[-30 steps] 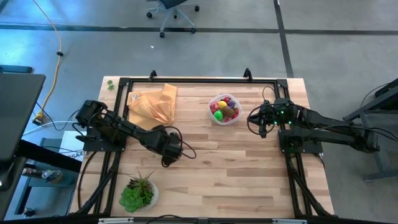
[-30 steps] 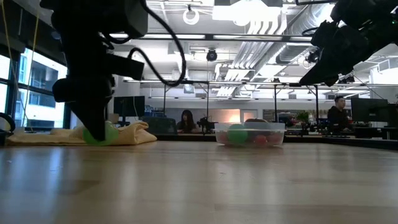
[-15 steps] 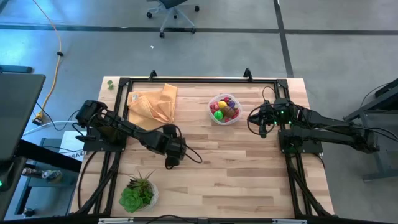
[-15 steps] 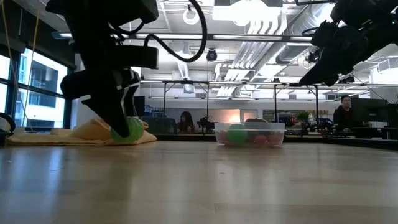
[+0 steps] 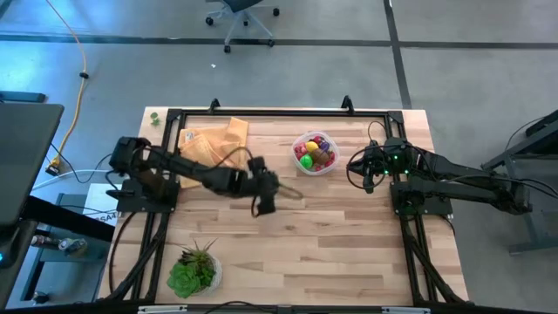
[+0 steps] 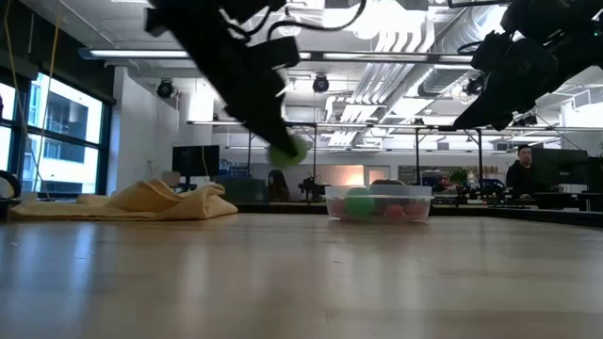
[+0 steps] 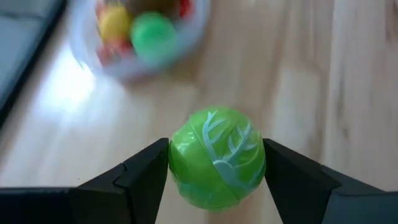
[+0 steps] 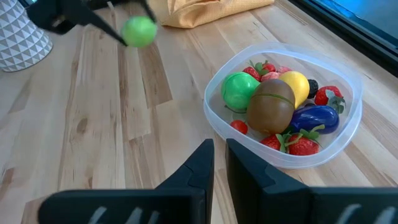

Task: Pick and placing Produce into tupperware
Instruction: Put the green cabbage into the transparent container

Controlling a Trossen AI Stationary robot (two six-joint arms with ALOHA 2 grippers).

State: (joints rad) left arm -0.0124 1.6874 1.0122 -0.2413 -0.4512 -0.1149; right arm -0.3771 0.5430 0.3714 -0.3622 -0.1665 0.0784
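So my left pincer (image 7: 214, 177) is clamped on a green ball of produce (image 7: 217, 157) with pale leaf veins, both fingers (image 7: 144, 172) pressed against its sides. It hangs in the air above the wooden tabletop (image 5: 331, 235), near the tupperware (image 5: 315, 153) but not over it. The tub sits toward the far edge and holds a green ball, a yellow piece, a brown one, a purple one and strawberries. My right pincer (image 8: 219, 163) is pinched closed with nothing in it, parked just beside the tub.
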